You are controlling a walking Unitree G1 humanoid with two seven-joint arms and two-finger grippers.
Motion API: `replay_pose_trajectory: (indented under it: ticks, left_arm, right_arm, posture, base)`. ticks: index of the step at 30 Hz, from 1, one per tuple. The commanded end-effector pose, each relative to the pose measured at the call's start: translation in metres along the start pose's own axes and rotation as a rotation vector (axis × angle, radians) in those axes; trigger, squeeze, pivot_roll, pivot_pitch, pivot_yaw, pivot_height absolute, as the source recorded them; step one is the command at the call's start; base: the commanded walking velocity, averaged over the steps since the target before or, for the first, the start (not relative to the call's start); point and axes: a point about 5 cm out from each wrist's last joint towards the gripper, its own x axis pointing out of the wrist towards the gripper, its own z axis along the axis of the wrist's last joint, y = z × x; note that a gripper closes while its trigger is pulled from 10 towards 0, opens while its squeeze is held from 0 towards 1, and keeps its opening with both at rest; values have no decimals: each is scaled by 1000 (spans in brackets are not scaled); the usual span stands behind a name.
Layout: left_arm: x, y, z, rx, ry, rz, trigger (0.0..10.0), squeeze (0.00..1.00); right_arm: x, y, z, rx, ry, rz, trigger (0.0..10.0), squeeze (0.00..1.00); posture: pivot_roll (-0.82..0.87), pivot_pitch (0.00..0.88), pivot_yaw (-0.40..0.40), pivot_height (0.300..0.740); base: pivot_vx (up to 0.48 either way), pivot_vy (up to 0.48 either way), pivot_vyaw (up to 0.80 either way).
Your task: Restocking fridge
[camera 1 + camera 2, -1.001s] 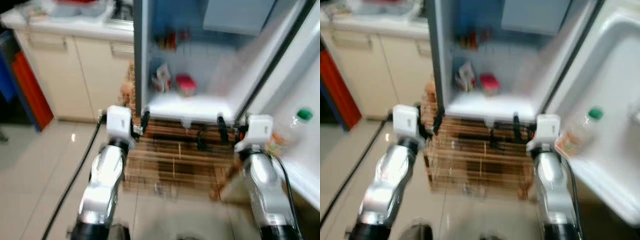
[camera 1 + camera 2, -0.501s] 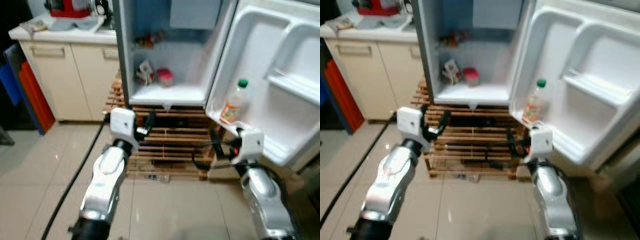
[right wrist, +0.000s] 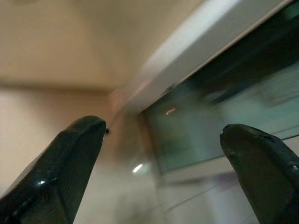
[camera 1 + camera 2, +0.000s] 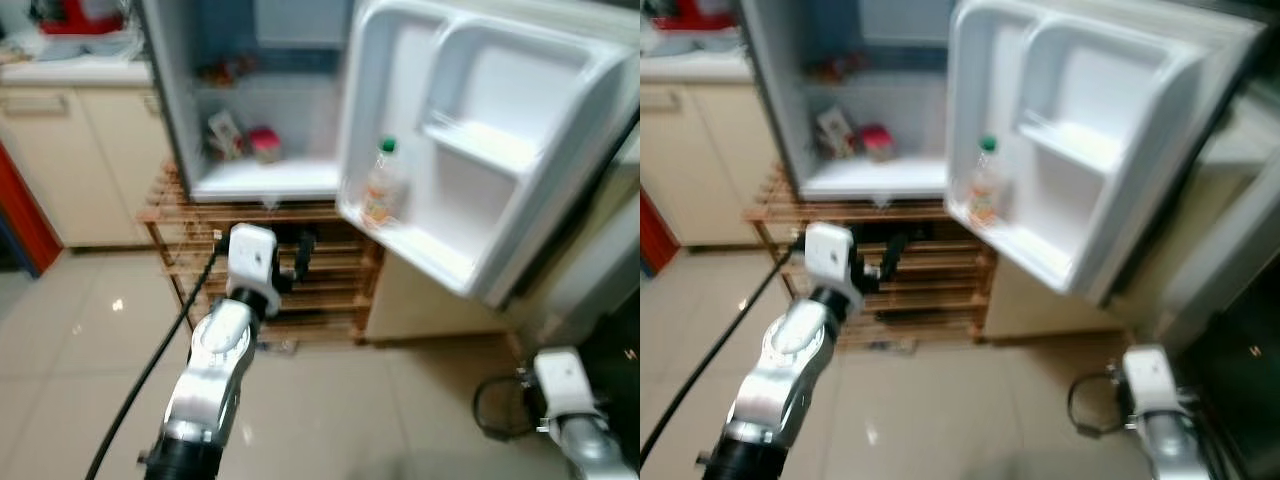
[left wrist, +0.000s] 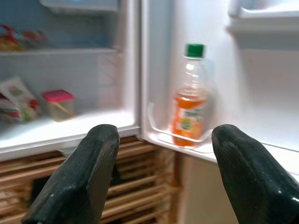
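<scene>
- The fridge stands open just left of centre in the scene, on a low wooden slat rack, with its door swung wide toward the right.
- Inside, on the bottom shelf, sit a printed packet and a small tub with a pink lid; a few more items on the shelf above are too blurred to name.
- An orange drink bottle with a green cap stands upright in the lowest door rack, at its left end.
- The left gripper is raised in front of the rack below the fridge, its fingers spread wide and holding nothing, aimed at the gap between the cabinet and the door.
- The right gripper hangs low at the near right, well away from the fridge, fingers also wide apart and empty, facing the floor and a dark-fronted appliance.
- A beige kitchen cabinet with a cluttered counter stands to the left of the fridge.
- The step in hand looks like a pause between items: the door is open, no item is carried, and no fresh stock shows within reach.
- The next move probably calls for turning toward wherever the supplies are, picking one up, then coming back to the free space on the shelf or in the door rack.
</scene>
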Motion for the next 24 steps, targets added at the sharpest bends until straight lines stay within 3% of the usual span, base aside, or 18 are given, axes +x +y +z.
replay_pose_trajectory:
  ticks: [1, 6, 7, 8, 12, 14, 17, 18, 19, 20, 24]
  left_arm:
    - [3, 0, -2, 6, 12, 6, 10000, 0]
    - [3, 6, -16, 3, 83, 47, 10000, 0]
    - [4, 7, -22, 25, 123, 59, 10000, 0]
    - [4, 13, -35, 59, 209, 92, 10000, 0]
    - [7, 17, -50, 126, 314, 96, 10000, 0]
    - [7, 17, -52, 130, 328, 89, 10000, 0]
    - [6, 15, -63, 164, 410, 49, 10000, 0]
    - [-4, 6, -90, 188, 598, -72, 10000, 0]
    - [-4, 6, -90, 188, 598, -72, 10000, 0]
    - [-9, 2, -100, 181, 660, -123, 10000, 0]
    - [-23, 4, -121, 243, 763, -190, 10000, 0]
  right_arm:
    - [7, -15, 6, -11, 25, -78, 10000, 1000]
    - [21, -25, 29, 24, -6, -131, 10000, 1000]
    - [25, -27, 39, 43, -26, -141, 10000, 1000]
    - [32, -29, 65, 86, -76, -157, 10000, 1000]
    - [41, -30, 118, 159, -159, -166, 10000, 1000]
    - [41, -30, 128, 175, -179, -162, 10000, 1000]
    - [42, -30, 147, 224, -213, -153, 10000, 1000]
    - [41, -28, 167, 273, -248, -126, 10000, 1000]
    - [41, -28, 167, 273, -248, -126, 10000, 1000]
    - [41, -26, 174, 288, -261, -114, 10000, 1000]
    - [35, -2, 199, 297, -348, 45, 10000, 1000]
  posture:
    - [-86, 0, -39, 740]
    - [-98, 0, -35, 740]
    - [-101, 0, -30, 740]
    - [-107, 0, -23, 740]
    - [-110, 0, -21, 740]
    - [-109, 0, -21, 740]
    - [-114, 0, -8, 740]
    - [-110, 0, -5, 740]
    - [-110, 0, -5, 740]
    - [-111, 0, -4, 740]
    - [-124, 0, 0, 740]
  base:
    - [0, 0, 0]
    - [0, 0, 0]
    - [0, 0, 0]
    - [0, 0, 0]
    - [0, 0, 0]
    - [0, 0, 0]
    - [0, 0, 0]
    - [0, 0, 0]
    - [0, 0, 0]
    - [0, 0, 0]
    - [0, 0, 0]
